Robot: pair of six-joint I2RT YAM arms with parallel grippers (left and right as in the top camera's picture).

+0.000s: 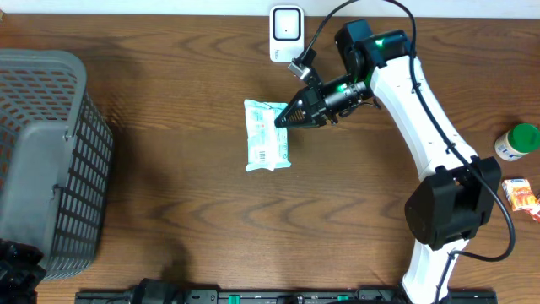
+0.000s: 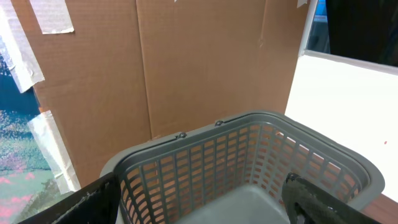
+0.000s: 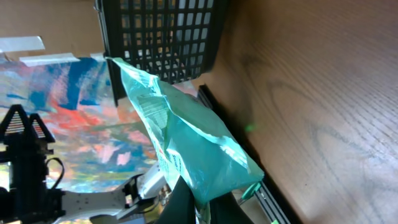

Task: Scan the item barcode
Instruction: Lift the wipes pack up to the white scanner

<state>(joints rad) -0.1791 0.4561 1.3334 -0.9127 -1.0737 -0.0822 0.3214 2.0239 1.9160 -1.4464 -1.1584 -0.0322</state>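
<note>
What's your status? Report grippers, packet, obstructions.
Left gripper open, by the basket. Right gripper shut on the teal packet, at its edge. Nothing between packet and white scanner.

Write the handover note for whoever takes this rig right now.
Right gripper: shut on one edge of the teal packet.
Left gripper: open, holding nothing, over the grey basket.
The packet is mid-table, a little short of the white scanner at the far edge.
Done: packet gripped.
Left, as it looks: bring its barcode to the scanner.
</note>
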